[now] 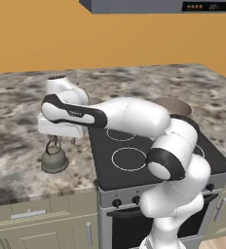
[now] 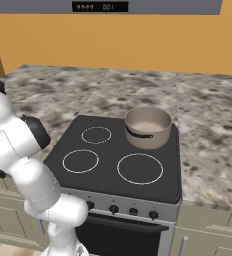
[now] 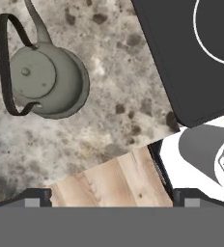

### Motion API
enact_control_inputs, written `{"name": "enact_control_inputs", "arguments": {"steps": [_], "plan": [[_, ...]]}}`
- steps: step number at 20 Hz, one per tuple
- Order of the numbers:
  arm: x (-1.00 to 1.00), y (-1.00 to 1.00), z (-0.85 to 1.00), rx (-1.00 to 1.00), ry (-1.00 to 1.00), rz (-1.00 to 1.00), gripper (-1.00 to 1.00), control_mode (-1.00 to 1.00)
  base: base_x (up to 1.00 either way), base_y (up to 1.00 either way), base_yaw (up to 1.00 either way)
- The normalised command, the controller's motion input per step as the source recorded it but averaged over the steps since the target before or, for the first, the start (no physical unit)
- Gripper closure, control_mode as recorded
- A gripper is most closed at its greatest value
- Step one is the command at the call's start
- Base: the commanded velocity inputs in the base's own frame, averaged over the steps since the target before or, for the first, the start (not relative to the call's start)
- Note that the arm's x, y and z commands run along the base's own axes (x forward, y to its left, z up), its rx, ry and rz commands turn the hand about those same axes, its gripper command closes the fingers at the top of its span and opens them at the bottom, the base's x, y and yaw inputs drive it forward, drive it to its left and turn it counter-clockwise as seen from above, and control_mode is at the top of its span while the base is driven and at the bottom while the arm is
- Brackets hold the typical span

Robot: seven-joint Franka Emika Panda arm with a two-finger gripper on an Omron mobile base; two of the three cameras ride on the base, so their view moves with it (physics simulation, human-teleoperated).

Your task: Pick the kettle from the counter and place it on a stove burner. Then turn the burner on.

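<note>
While the white arm reaches out to the left of the stove, the pincer (image 1: 61, 141) hangs just above the kettle (image 1: 54, 159), which sits upright on the counter (image 1: 17, 121) a little left of the black cooktop (image 1: 149, 146) and near the counter's front edge. In the hand view the kettle (image 3: 45, 79) lies to the upper left, lid knob up, its dark wire handle arching off to one side, and the 2 finger tips (image 3: 34, 197) stand wide apart at the bottom with nothing between them, so the pincer is spread and holds nothing. On the cooktop, the large stove burner (image 2: 140, 168) is marked by a thin white circle at the near right. A tan pot (image 2: 148, 126) sits on the far right burner. 2 smaller circles lie on the left half of the glass, and dark knobs (image 2: 133, 212) line the stove's front panel.
</note>
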Motion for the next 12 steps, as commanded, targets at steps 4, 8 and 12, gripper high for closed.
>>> {"name": "enact_control_inputs", "arguments": {"steps": [4,8,12], "plan": [[0.13,0.09,-0.04,-0.01,0.0,0.0,-1.0,-1.0,0.0,0.0,0.0],[0.2,0.09,-0.02,0.0,0.0,0.0,-1.0,-1.0,0.0,0.0,0.0],[0.29,0.13,-0.08,0.0,0.0,0.0,-1.0,-1.0,0.0,0.0,0.0]]}}
